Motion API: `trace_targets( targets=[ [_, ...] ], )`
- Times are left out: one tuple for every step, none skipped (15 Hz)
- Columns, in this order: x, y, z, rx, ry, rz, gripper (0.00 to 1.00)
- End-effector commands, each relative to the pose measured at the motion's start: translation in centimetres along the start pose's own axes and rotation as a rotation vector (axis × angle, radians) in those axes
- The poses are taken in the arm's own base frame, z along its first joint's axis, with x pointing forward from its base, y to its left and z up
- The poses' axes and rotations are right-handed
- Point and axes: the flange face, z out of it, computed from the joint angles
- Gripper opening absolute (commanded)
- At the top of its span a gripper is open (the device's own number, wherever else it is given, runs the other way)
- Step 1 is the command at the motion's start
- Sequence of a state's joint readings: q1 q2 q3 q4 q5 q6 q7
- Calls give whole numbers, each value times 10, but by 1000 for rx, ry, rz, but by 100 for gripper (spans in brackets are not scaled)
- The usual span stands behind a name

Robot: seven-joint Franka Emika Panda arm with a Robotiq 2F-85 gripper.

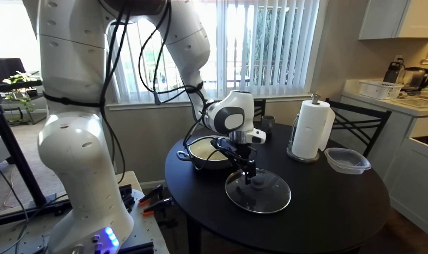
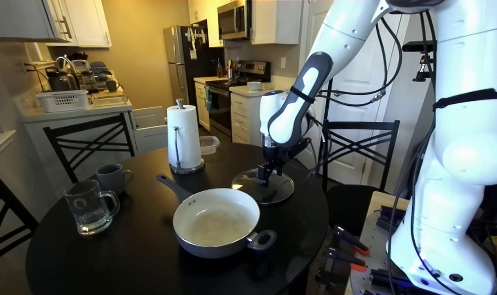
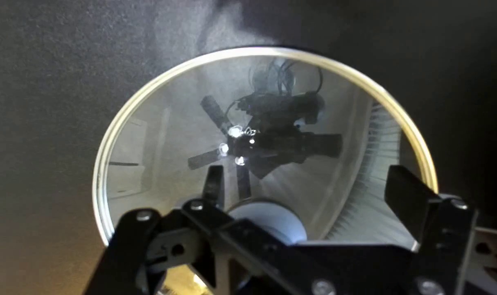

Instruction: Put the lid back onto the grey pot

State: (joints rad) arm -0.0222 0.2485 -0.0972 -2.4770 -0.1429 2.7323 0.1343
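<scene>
The glass lid lies flat on the dark table, with its metal rim and centre knob facing up. The lid also shows in an exterior view and fills much of the wrist view. The grey pot stands uncovered beside the lid; it also shows in an exterior view, partly behind my wrist. My gripper is open and points down over the lid. In the wrist view the knob sits closer to the left finger and is partly hidden by the gripper.
A paper towel holder and a clear plastic container stand on the table. A glass mug and a grey mug are past the pot's long handle. Chairs surround the round table.
</scene>
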Motion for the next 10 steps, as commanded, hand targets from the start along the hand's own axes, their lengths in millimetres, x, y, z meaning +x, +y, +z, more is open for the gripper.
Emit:
trace_targets(
  targets=[
    [22, 14, 8, -20, 36, 100, 100],
    [27, 15, 13, -18, 31, 120, 100],
    [31, 14, 18, -15, 24, 133, 100],
    [33, 11, 22, -16, 19, 141, 100],
    [35, 8, 26, -15, 14, 147, 100],
    [36, 5, 27, -7, 11, 150, 100],
    [38, 2, 31, -5, 10, 154, 100],
    [39, 2, 31, -9, 13, 160, 100],
    [40, 1, 32, -11, 16, 165, 100],
    [42, 3, 31, -13, 21, 183, 100]
  ],
)
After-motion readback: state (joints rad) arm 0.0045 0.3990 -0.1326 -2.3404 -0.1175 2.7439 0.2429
